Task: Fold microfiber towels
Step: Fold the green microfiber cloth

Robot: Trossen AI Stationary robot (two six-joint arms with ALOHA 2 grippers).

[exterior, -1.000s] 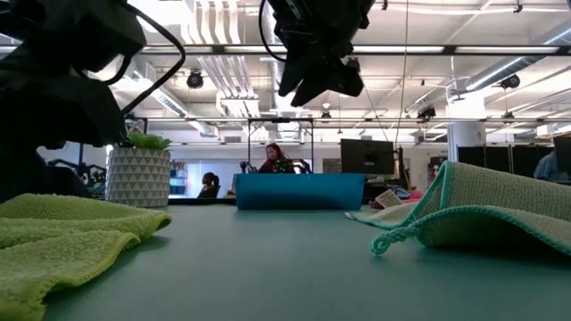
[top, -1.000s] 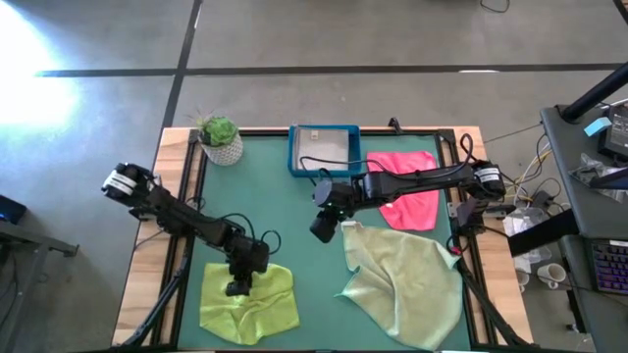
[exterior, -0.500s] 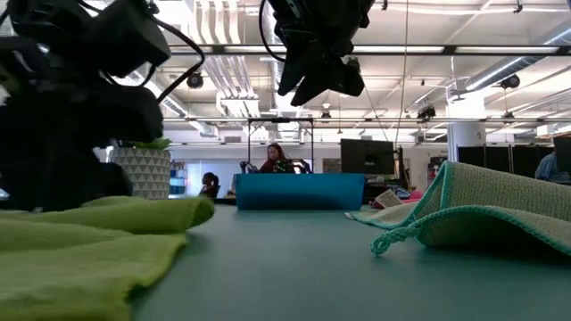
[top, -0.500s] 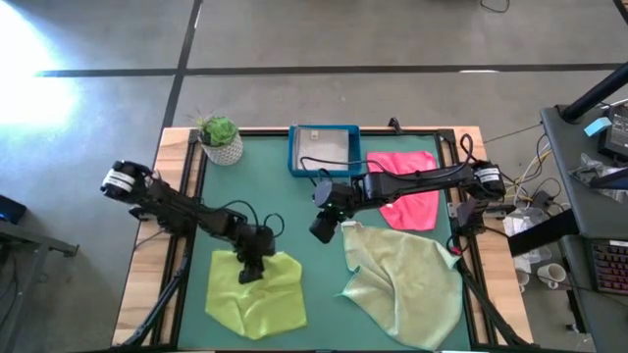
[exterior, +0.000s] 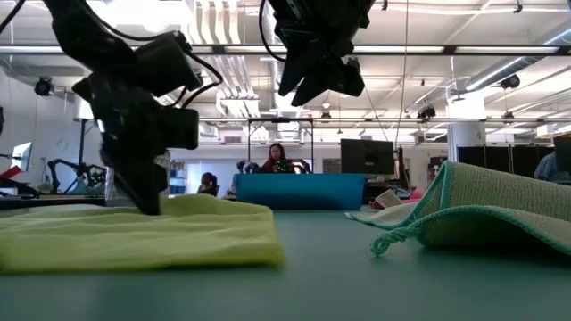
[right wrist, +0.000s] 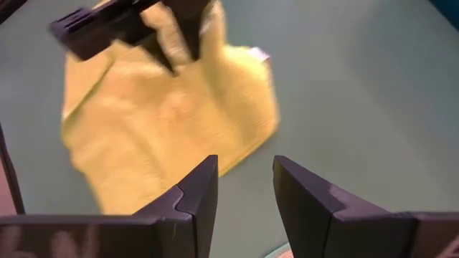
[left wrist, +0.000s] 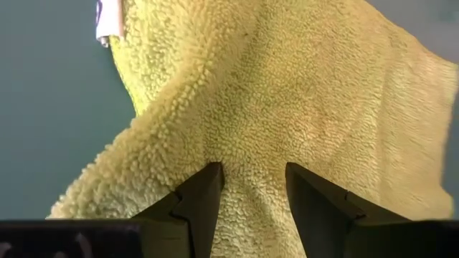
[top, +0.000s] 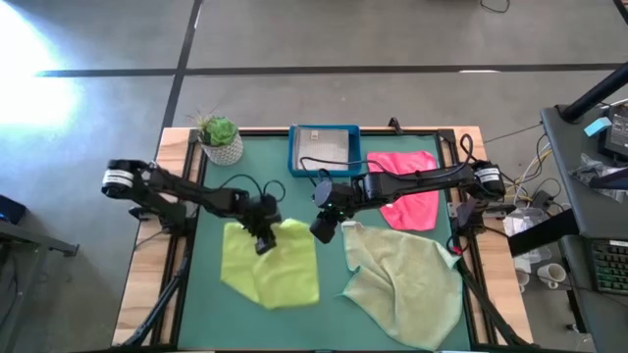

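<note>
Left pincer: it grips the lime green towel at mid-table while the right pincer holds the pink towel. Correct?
Not quite. The left pincer is sliding the lime green towel along without gripping it, and the high view shows the right pincer empty above the mat, apart from the pink towel.

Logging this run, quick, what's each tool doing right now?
Left tool: part open, sliding the lime green towel along the table.
Right tool: open, empty, hovering above the table.
</note>
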